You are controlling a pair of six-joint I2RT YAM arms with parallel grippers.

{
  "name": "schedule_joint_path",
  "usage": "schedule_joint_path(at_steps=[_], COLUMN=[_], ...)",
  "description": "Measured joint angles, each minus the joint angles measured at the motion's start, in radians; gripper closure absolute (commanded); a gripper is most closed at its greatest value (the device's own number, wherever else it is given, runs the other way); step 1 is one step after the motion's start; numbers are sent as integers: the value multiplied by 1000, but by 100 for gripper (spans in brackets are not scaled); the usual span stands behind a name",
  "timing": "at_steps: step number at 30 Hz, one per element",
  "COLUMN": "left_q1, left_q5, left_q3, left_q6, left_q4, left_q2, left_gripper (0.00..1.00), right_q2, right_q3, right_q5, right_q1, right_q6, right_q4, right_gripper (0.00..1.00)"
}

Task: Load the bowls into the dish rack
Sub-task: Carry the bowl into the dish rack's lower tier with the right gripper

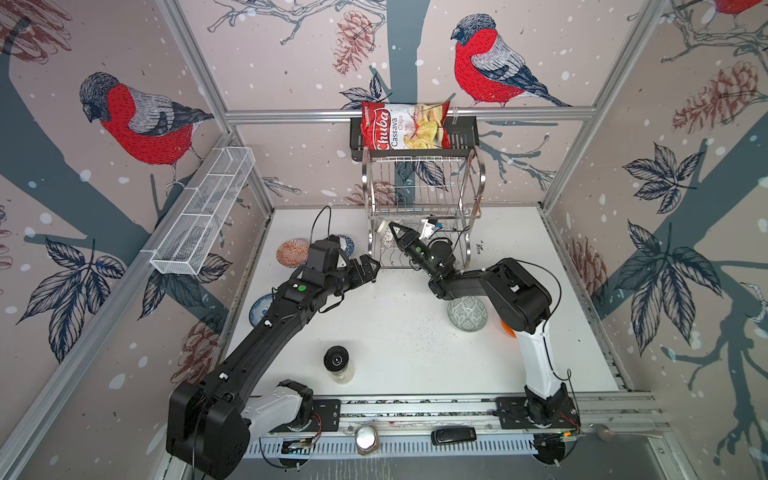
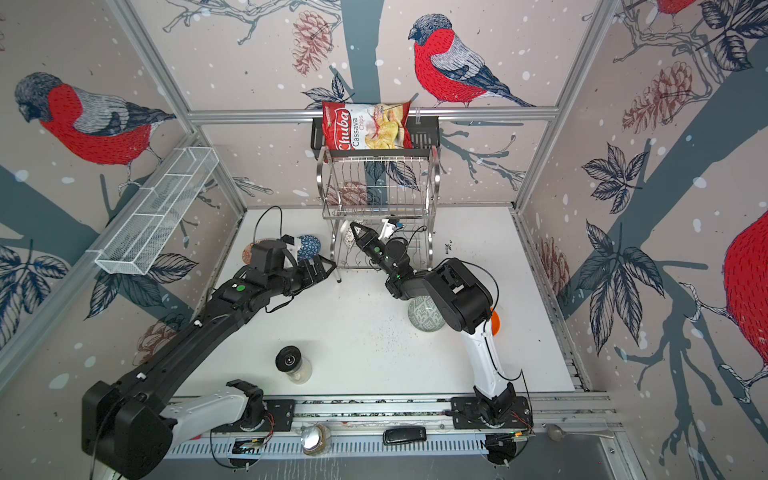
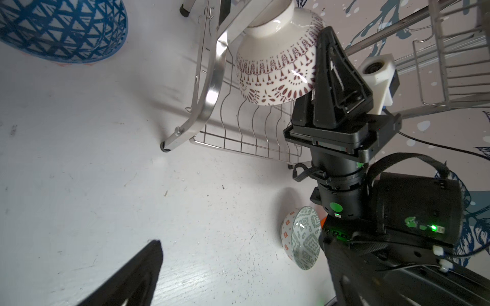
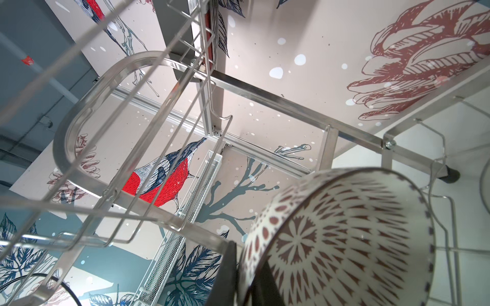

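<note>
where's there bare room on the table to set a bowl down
Widest bare patch: the middle of the table, bordered by the jar, the grey-green bowl and the dish rack. A smaller one: right of the rack. Crowded: far left, around the red-orange bowl, blue triangle bowl and left gripper; the rack's lower tier, where the right gripper holds the white patterned bowl.

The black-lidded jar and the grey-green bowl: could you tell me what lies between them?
Only bare table, dotted with dark specks, separates the jar from the grey-green bowl, in both top views.
</note>
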Motion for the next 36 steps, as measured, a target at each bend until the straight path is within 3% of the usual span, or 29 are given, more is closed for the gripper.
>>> schedule_joint_path(at_steps=[10,36], left_q1=[14,84], left_q5=[80,166], left_q3=[0,60], left_q6=[3,44], left_q4=[111,126], left_q2=[4,108], left_gripper=[3,3], right_q2=[66,266], right_q3=[75,385], right_q5=[-35,-135], right_q1=[-26,-94], right_q6=[9,25], right_q4=[-47,-199], right_gripper=[100,100])
